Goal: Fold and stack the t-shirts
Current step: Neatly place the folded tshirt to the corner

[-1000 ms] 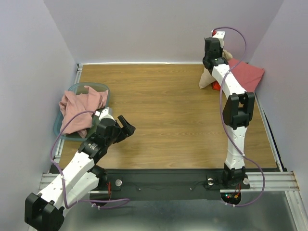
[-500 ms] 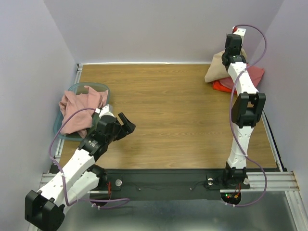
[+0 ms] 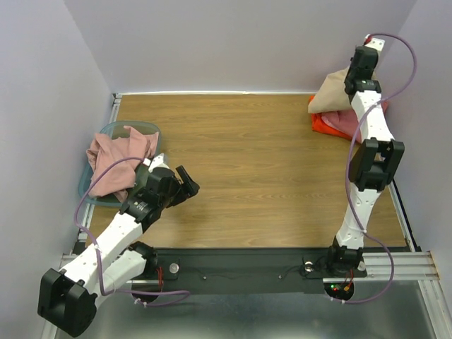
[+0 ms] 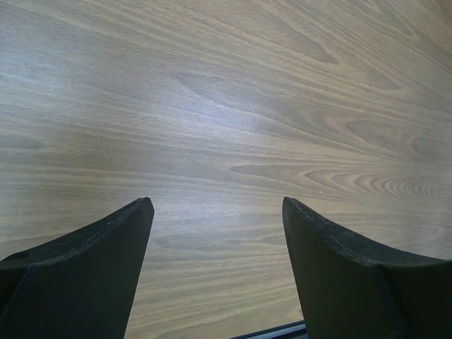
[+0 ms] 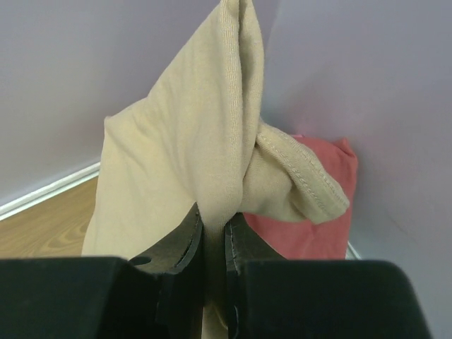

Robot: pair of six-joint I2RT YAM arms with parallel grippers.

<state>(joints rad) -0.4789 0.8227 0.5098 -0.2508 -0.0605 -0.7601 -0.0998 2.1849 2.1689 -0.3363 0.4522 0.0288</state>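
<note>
My right gripper (image 5: pixel 215 220) is shut on the tan t-shirt (image 5: pixel 183 148) and holds it up at the table's far right corner. In the top view the tan t-shirt (image 3: pixel 332 93) hangs from that gripper (image 3: pixel 359 70) over the salmon-red t-shirt (image 3: pixel 345 124) and the bright orange t-shirt (image 3: pixel 325 126), which lie stacked there. The salmon-red t-shirt (image 5: pixel 314 229) also shows behind the tan one. The dusty pink t-shirt (image 3: pixel 116 159) lies bunched in the bin at the left. My left gripper (image 3: pixel 185 183) is open and empty, low over bare wood (image 4: pixel 219 205).
A translucent teal plastic bin (image 3: pixel 121 129) stands at the table's left edge. Lilac walls close in the back and both sides. A metal rail (image 3: pixel 247 263) runs along the near edge by the arm bases.
My right gripper has carried the tan t-shirt rightward and up toward the far right corner, over the red and orange shirts. The left arm shifted only slightly.
</note>
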